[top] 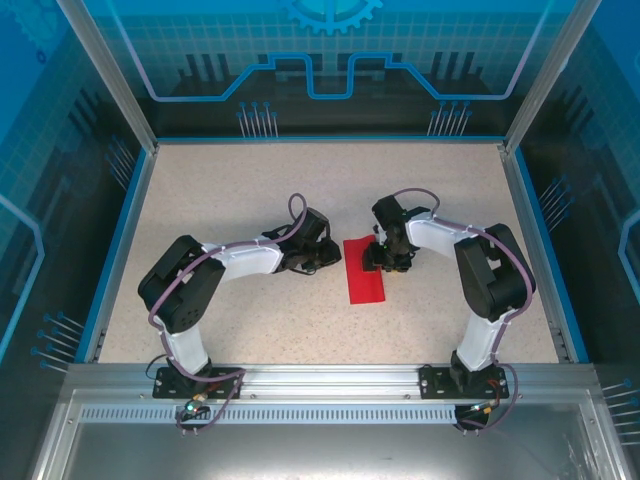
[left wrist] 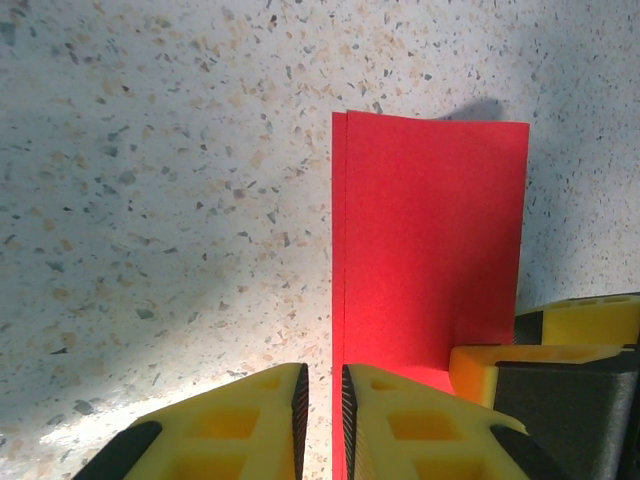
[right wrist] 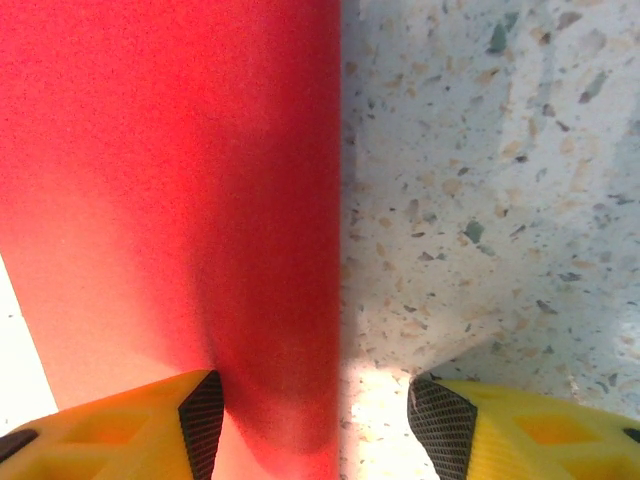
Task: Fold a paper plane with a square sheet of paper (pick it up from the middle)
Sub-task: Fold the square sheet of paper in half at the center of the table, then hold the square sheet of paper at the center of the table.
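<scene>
the square sheet of paper (top: 362, 282), thin bright red paper folded into a narrow rectangle, lies flat on the speckled beige table (top: 250, 190) in the top view, about midway between the two arms. the left gripper (top: 322, 262) sits just beside its left long edge. the right gripper (top: 387, 258) is over its far right part.

in the left wrist view the paper (left wrist: 430, 230) shows a doubled layer along its left edge. the left gripper (left wrist: 323, 390) has its yellow fingers (left wrist: 250, 425) nearly together with a slim gap, and that edge runs down to the gap. i cannot tell whether they pinch it.

in the right wrist view the right gripper (right wrist: 315, 405) is released, its fingers wide apart. one is over the paper (right wrist: 170, 200), the other over bare table (right wrist: 490, 200), and the paper's edge lies between them.
</scene>
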Controlling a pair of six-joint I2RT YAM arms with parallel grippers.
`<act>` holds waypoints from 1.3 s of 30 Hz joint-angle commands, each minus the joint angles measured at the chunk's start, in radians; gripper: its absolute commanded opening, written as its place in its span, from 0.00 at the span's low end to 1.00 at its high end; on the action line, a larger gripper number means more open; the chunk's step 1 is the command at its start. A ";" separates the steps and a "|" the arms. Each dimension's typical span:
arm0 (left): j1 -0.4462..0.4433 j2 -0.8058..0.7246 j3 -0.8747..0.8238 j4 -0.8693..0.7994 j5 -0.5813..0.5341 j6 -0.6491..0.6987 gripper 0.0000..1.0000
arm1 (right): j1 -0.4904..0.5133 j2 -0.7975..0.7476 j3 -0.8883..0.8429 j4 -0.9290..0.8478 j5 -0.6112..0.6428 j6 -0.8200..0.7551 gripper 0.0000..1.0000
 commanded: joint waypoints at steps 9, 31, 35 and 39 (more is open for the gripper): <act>0.007 -0.022 -0.015 -0.017 0.000 -0.004 0.20 | 0.012 0.118 -0.064 0.001 0.032 -0.006 0.63; 0.003 0.075 0.058 0.038 0.194 0.038 0.17 | 0.022 0.135 -0.060 0.003 0.040 -0.025 0.64; -0.010 0.097 0.087 0.031 0.214 0.054 0.16 | 0.022 0.136 -0.061 0.003 0.040 -0.023 0.64; -0.016 0.125 0.112 0.024 0.222 0.052 0.14 | 0.022 0.138 -0.061 0.003 0.040 -0.022 0.64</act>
